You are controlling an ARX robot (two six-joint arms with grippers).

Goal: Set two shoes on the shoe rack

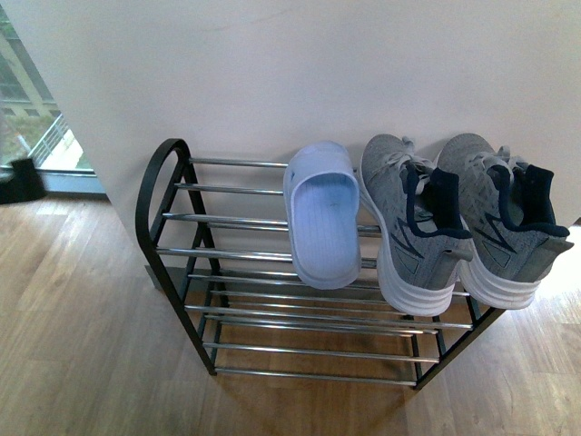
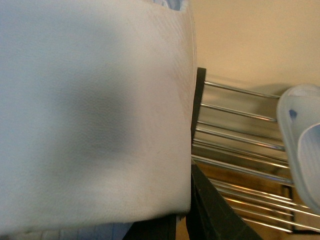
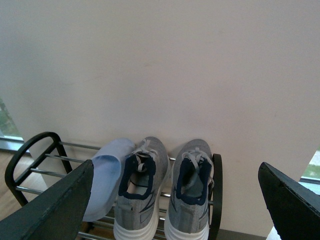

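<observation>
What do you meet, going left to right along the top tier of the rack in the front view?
Bare rods of the shoe rack → light blue slipper → left grey sneaker → right grey sneaker.

Pale blue slipper (image 1: pixel 322 222), apparently rubber; wood floor (image 1: pixel 73 318)

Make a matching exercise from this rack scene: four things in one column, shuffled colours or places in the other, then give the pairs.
Things:
1. slipper
2. left sneaker
3. right sneaker
4. shoe rack

Descriptions:
A. thin black frame with chrome rods
B. pale blue, left of both sneakers
C. grey mesh, at the rack's right end
D. grey mesh, between two other shoes

Pairs: 1-B, 2-D, 3-C, 4-A
</observation>
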